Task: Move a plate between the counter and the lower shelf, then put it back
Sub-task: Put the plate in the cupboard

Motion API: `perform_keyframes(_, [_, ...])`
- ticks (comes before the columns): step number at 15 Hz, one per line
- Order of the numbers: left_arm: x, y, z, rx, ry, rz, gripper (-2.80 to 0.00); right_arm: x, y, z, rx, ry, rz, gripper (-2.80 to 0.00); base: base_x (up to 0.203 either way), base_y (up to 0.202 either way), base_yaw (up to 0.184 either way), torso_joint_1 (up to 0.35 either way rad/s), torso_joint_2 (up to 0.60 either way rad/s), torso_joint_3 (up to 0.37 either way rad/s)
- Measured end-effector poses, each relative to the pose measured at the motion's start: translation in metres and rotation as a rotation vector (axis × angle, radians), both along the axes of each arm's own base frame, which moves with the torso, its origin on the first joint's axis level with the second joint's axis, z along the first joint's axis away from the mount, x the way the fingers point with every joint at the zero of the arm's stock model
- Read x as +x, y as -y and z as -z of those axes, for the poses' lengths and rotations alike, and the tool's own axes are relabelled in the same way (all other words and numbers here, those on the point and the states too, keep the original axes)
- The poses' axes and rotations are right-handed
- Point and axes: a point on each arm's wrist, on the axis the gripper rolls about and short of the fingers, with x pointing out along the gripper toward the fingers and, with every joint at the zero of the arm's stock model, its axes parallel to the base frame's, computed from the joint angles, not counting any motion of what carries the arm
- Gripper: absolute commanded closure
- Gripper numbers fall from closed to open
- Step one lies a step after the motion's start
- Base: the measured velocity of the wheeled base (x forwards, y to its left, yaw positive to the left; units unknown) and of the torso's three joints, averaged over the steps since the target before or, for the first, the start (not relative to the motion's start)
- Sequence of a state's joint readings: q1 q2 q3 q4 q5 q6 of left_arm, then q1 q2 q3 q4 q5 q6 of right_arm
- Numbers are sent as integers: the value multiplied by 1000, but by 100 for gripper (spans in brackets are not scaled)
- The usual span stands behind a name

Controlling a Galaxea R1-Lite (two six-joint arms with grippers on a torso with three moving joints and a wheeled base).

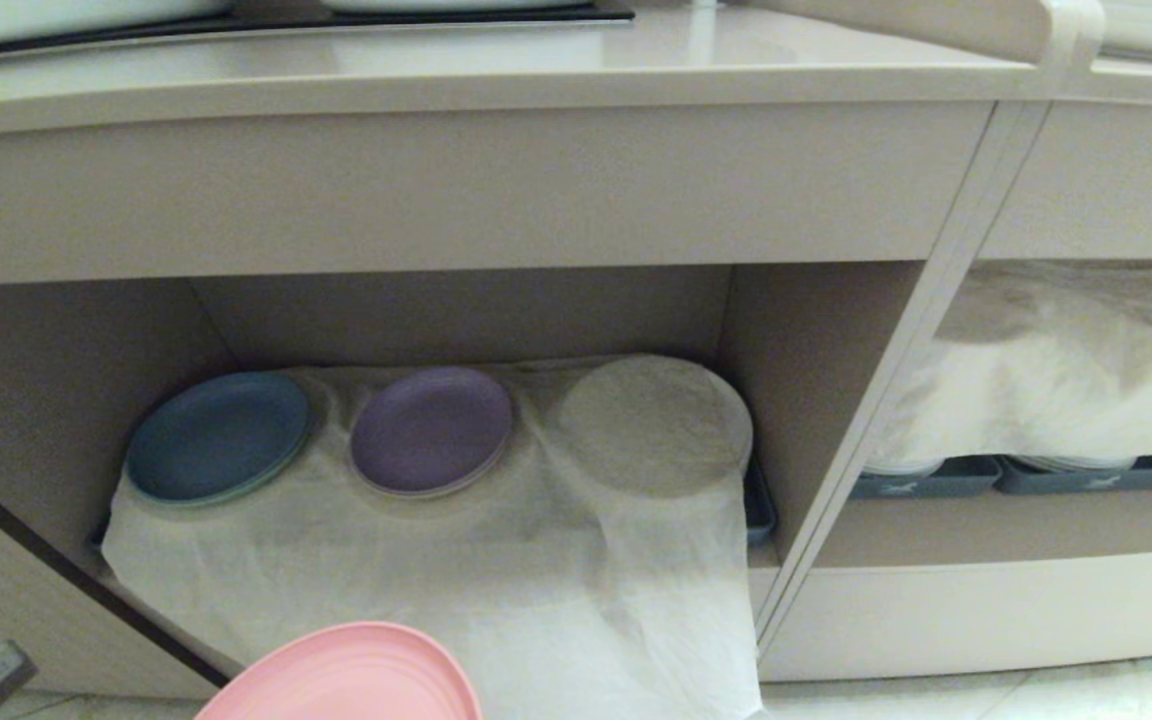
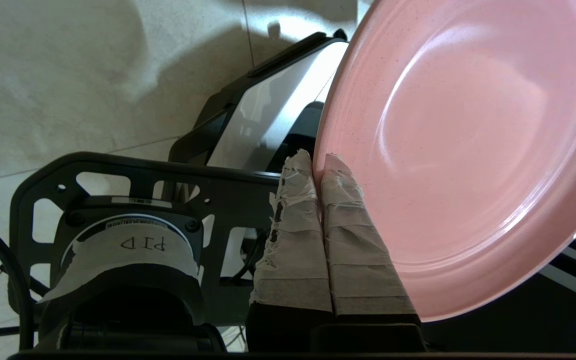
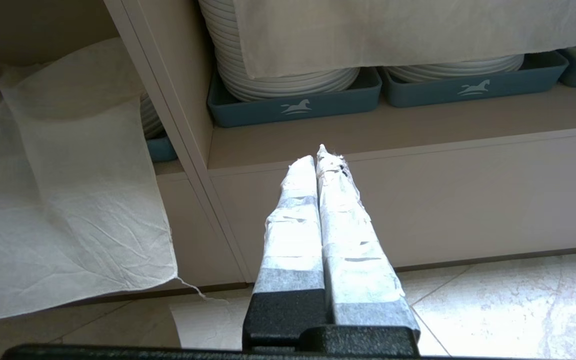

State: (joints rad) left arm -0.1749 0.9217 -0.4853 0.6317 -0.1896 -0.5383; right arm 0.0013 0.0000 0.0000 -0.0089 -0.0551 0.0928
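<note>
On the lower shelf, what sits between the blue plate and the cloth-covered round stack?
The purple plate, lying on the white cloth between the blue plate and the covered stack. Only the head view shows this.

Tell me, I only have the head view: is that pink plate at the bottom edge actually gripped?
Observer: Yes. In the left wrist view the left gripper is shut on the pink plate, pinching its rim.
Operator: Where is the right arm?
Observer: The right gripper is shut and empty, low before the cabinet base.
Operator: What stands beyond it?
Observer: White plate stacks in blue trays, partly under a cloth.
</note>
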Motion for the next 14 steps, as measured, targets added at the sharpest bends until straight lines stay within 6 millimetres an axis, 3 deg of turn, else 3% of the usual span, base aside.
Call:
perform_keyframes(11, [0, 0, 5, -3, 6, 1, 0, 0, 0, 0, 0, 0, 0, 0, 0, 0, 0, 0, 0, 0])
perform_keyframes(14, [0, 0, 5, -3, 3, 2, 0, 0, 0, 0, 0, 0, 0, 0, 2, -144, -1, 2, 5, 4])
